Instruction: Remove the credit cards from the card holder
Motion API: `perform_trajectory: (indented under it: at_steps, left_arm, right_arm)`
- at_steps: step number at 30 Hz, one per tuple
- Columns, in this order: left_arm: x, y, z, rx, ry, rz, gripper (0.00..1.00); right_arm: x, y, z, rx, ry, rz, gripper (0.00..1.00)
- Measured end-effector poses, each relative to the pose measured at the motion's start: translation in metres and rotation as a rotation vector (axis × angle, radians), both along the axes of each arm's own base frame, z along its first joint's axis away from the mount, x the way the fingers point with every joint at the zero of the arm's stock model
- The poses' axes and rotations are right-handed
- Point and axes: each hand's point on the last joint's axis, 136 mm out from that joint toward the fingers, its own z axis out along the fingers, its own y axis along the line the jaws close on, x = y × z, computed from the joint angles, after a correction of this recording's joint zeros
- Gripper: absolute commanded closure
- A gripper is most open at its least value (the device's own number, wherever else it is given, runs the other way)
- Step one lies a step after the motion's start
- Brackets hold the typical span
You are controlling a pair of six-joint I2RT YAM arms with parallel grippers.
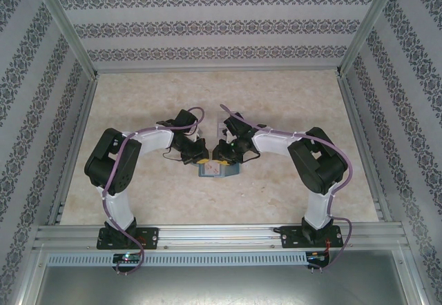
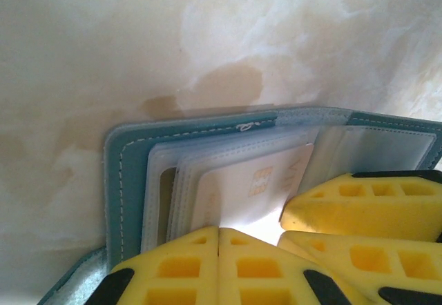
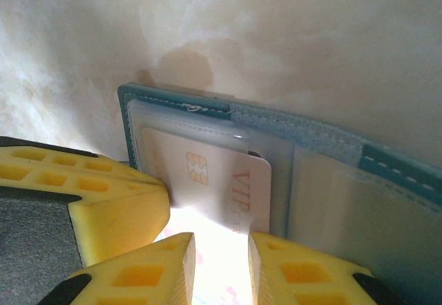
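Marble-look table, both my arms converged near its middle over the card holder. The card holder lay open like a book, teal cover flat on the table, clear sleeves facing up.

My left pincer was fully closed with nothing between its fingers, tips down on the sleeves. I read that as pinning the card holder in place.

My right pincer had its fingers a narrow gap apart, straddling the near edge of the pale card, not clamped on it. The pale card, with its chip and VIP print, appeared partly out of its sleeve.

Step, as I judged it: extracting the first card.

Next move called for:
- closing the right pincer on the free edge
- pulling straight along the sleeve
- holding the left pincer down so the card holder wouldn't drag

Risk: pinching sleeve plastic together with the card.
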Motion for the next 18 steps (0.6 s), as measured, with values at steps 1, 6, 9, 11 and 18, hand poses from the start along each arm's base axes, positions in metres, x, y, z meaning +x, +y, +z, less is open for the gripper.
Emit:
perform_trajectory:
  at_steps: [1, 6, 9, 11, 18]
  left_arm:
    - [-0.0001, 0.0003, 0.0000, 0.003, -0.001, -0.003, 0.95]
    - [0.0007, 0.0018, 0.0002, 0.017, -0.008, -0.011, 0.95]
    - [0.0007, 0.0019, 0.0002, 0.018, -0.008, -0.011, 0.95]
    - [0.0006, 0.0019, 0.0001, 0.018, -0.008, -0.011, 0.95]
    - [0.0006, 0.0019, 0.0002, 0.018, -0.008, -0.011, 0.94]
  right_arm:
    - [-0.0003, -0.0004, -0.0003, -0.005, -0.002, 0.001, 0.72]
    - [-0.0002, -0.0028, -0.0003, -0.020, -0.010, 0.005, 0.72]
    - [-0.0008, -0.0049, -0.0005, -0.031, -0.011, 0.004, 0.72]
    - [-0.0011, -0.0061, -0.0004, -0.037, -0.010, 0.002, 0.72]
    - [-0.0021, -0.0090, 0.0005, -0.051, -0.011, 0.000, 0.72]
